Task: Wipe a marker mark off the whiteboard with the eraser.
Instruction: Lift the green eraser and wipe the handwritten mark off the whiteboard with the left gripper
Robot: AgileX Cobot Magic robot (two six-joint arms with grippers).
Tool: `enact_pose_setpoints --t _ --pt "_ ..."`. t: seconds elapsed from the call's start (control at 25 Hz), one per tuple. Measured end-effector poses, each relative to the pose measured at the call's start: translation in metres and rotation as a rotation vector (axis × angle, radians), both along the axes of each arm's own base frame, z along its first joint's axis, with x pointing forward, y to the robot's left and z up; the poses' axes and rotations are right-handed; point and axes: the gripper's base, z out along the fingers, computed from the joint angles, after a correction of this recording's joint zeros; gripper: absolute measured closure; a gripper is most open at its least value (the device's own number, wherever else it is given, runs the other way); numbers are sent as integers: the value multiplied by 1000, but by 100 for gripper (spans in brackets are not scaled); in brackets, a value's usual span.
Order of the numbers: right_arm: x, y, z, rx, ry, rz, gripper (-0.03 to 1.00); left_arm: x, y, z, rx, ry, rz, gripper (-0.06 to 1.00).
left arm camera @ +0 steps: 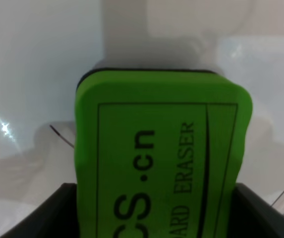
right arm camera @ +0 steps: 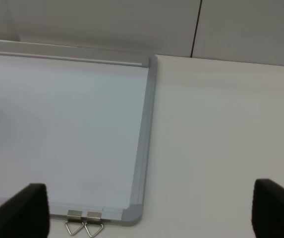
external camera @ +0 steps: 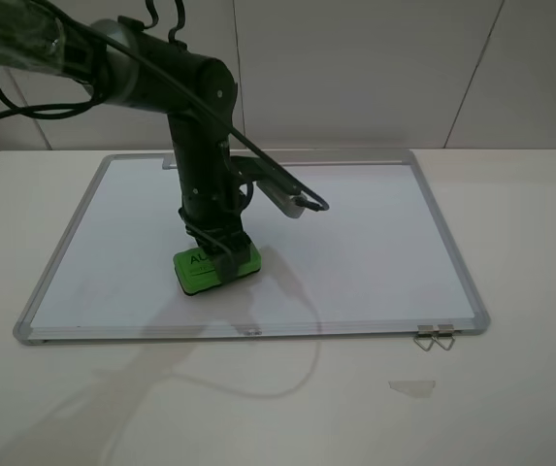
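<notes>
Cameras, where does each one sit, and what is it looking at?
Exterior high: mounted high, looking down on the whiteboard; shows the left arm, its left hand gripping the eraser.
Left wrist: on the left wrist, looking close at the eraser over the board; dark finger edges show beside it.
Right wrist: on the right wrist, looking at the board's corner and clips; the open right hand shows dark fingertips.
Shared: exterior high and right wrist both show the clips.

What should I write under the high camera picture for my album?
Left gripper holds the green eraser on the whiteboard.
</notes>
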Motion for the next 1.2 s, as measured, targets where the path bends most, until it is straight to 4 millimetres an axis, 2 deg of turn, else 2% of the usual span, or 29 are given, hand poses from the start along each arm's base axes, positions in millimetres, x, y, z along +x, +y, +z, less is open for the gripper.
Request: enact_pose_setpoints --t 0.2,0.68,0.92,1.2 --pt "0 0 0 0 0 0 15 -9 4 -16 -1 26 15 35" --pt "0 0 0 0 0 0 15 -16 11 -23 -39 -31 25 35" --pt "0 0 0 0 0 0 15 -4 24 -23 -71 -43 174 35" --pt "0 0 0 0 0 0 15 28 66 -23 -92 -109 403 35"
